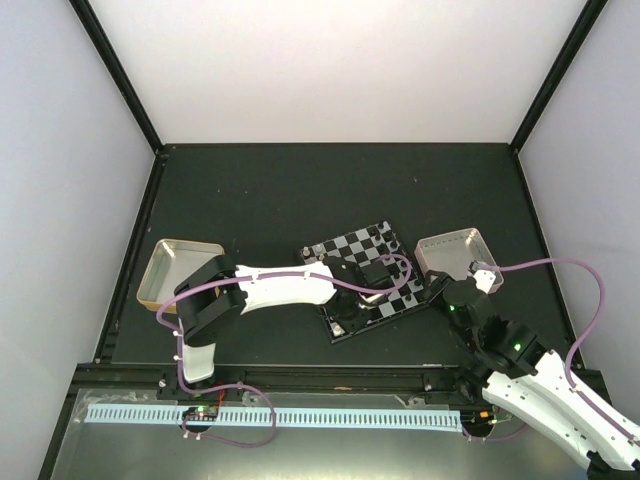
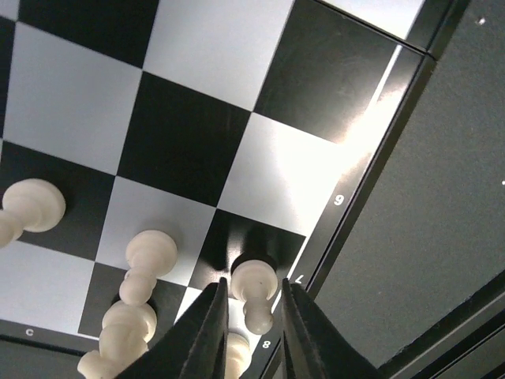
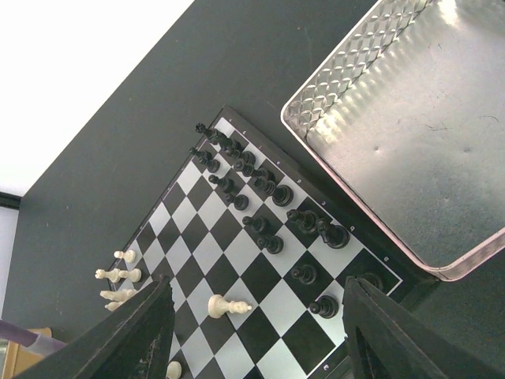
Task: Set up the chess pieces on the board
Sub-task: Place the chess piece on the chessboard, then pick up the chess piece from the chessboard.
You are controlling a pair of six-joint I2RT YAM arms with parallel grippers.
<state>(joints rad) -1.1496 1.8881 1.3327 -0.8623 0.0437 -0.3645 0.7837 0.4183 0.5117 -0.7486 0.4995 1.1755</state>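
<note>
Standing upright on the board [image 2: 197, 142], a white pawn [image 2: 254, 278] sits inside the left pincer [image 2: 254, 288], grip unclear.

Mid-board: we are finding bare squares on the board [image 3: 197, 264], reachable from above, one lone white piece [image 3: 225, 305] lying among them | tray side: two close rows of black pieces [image 3: 282, 195] are blocking us | opposite side: white pieces [image 3: 117, 275] are crowding, left arm [image 1: 285, 285] is hanging over them | metal tray [image 3: 410, 142] is sitting just beside the board.
</note>
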